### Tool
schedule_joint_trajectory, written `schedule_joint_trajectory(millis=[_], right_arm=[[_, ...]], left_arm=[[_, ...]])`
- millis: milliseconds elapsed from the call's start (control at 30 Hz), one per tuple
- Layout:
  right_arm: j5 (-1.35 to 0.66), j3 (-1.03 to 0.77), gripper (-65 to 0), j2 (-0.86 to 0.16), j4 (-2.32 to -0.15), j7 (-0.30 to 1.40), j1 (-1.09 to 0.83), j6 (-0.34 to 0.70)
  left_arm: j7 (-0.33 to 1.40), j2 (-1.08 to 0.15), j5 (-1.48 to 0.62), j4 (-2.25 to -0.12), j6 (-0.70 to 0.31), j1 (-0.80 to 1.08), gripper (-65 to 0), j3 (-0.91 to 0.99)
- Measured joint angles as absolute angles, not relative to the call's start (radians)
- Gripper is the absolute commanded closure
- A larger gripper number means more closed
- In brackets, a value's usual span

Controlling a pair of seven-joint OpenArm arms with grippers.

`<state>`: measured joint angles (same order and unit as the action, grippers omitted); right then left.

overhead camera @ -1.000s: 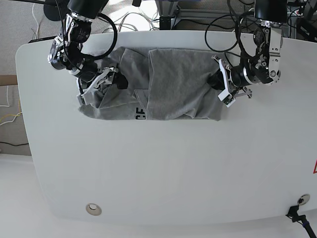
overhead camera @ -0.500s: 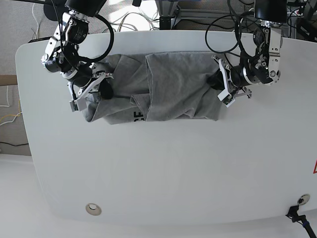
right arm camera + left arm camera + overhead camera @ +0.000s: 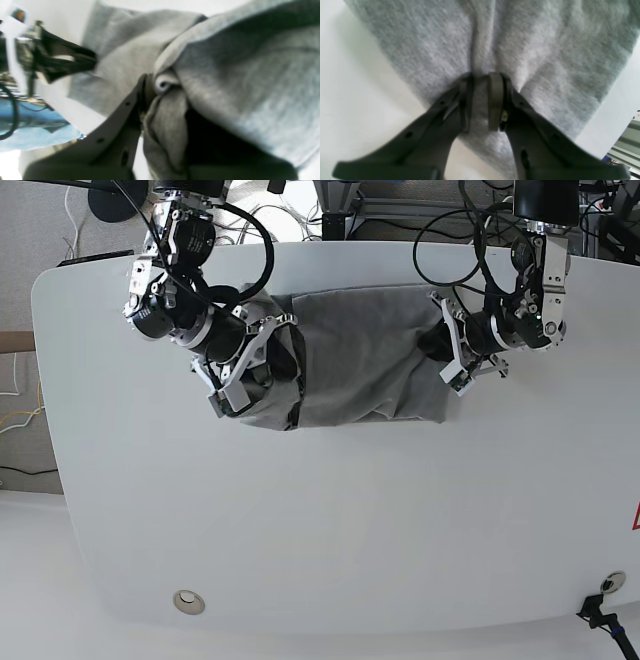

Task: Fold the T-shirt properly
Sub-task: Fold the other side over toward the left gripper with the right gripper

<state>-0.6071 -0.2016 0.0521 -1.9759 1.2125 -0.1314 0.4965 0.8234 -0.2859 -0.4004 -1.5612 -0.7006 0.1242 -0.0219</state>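
Two sets of my fingers pinch the T-shirt point(image 3: 365, 350)
My left fingers point(image 3: 482, 100) clamp a grey fold; my right fingers point(image 3: 146, 92) grip bunched cloth above the tabletop point(image 3: 330, 530)

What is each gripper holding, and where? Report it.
Both hold the heather-grey cotton T-shirt: left gripper pinches a fabric ridge at one side edge; right gripper clamps bunched cloth at the opposite end.

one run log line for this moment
left gripper: shut on T-shirt edge | right gripper: shut on bunched cloth | table: shirt partly folded

T-shirt point(image 3: 365, 355) on table point(image 3: 330, 520), seemingly bunched
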Motion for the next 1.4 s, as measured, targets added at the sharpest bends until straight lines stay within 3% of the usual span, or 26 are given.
schedule_joint_trajectory(millis=[267, 567, 1100, 1267, 1400], right_arm=[[-0.605, -0.067, 0.0, 0.158, -1.975, 1.211, -0.131, 0.494], [-0.607, 0.074, 0.0, 0.155, -1.864, 1.106, -0.129, 0.494], [-0.607, 0.080, 0.0, 0.150, -1.695, 1.100, 0.019, 0.493], [-0.606, 0.098, -9.1, 0.147, -1.686, 1.092, 0.035, 0.493], [-0.599, 0.226, -12.7, 0.141, -1.680, 1.019, 0.035, 0.485]], left_arm=[[0.825, -0.283, -0.400, -1.561, -0.701, 0.124, -9.1, -0.021], [0.825, -0.283, -0.401, -1.562, -0.701, 0.124, -9.1, -0.021], [0.834, -0.264, -0.396, -1.564, -0.700, 0.121, -9.1, -0.019], [0.834, -0.264, -0.396, -1.564, -0.700, 0.121, -9.1, -0.019], [0.833, -0.263, -0.396, -1.564, -0.700, 0.121, -9.1, -0.019]])
